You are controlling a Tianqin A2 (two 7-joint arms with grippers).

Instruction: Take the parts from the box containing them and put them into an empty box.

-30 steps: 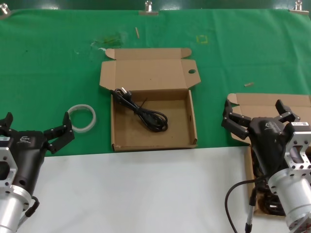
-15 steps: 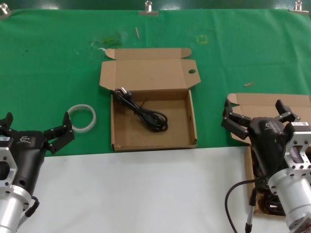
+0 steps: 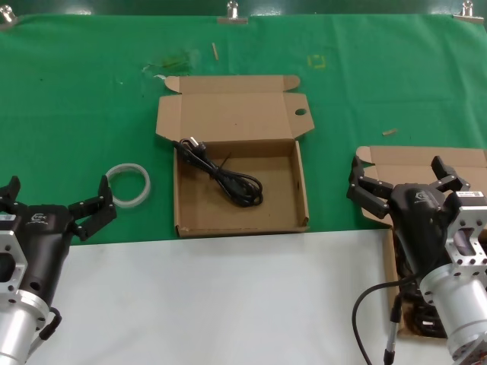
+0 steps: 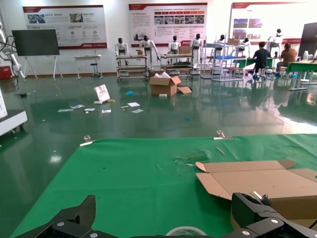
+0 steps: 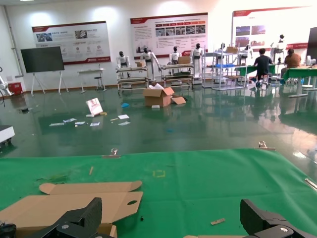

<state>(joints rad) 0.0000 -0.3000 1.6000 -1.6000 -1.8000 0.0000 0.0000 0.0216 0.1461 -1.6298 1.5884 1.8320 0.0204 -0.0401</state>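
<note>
Two shallow cardboard boxes on a green cloth (image 3: 76, 114), white table edge (image 3: 228, 304) along the near side

Centre of the scene: box with the round-holed lid flap (image 3: 236, 190), lid folded back on the far side, hole at the right flap. Inside it, one black power cord (image 3: 224, 173), loosely coiled, lying toward the far left part of the floor, plug end near the far left corner. Same lid seen in the left wrist view (image 4: 257, 181) and in the right wrist view (image 5: 84, 201), hole visible in the latter

Near right: second box (image 3: 426, 163), lid open toward the far side, mostly hidden behind the right arm. Dark cord bundles (image 3: 422, 315) showing just below the arm's wrist, inside that box; number impossible to tell

Right gripper (image 3: 403, 186) hovering over the second box, fingers spread wide apart, holding nothing. Both dark fingertips wide apart at the foot of the right wrist view too

Left gripper (image 3: 53, 205) at the near left, over the cloth edge, fingers likewise wide apart and empty

White translucent ring (image 3: 128, 185) flat on the cloth, just beyond the left gripper, left of the central box and apart from it

Metal clips (image 3: 233, 12) along the far edge of the cloth
</note>
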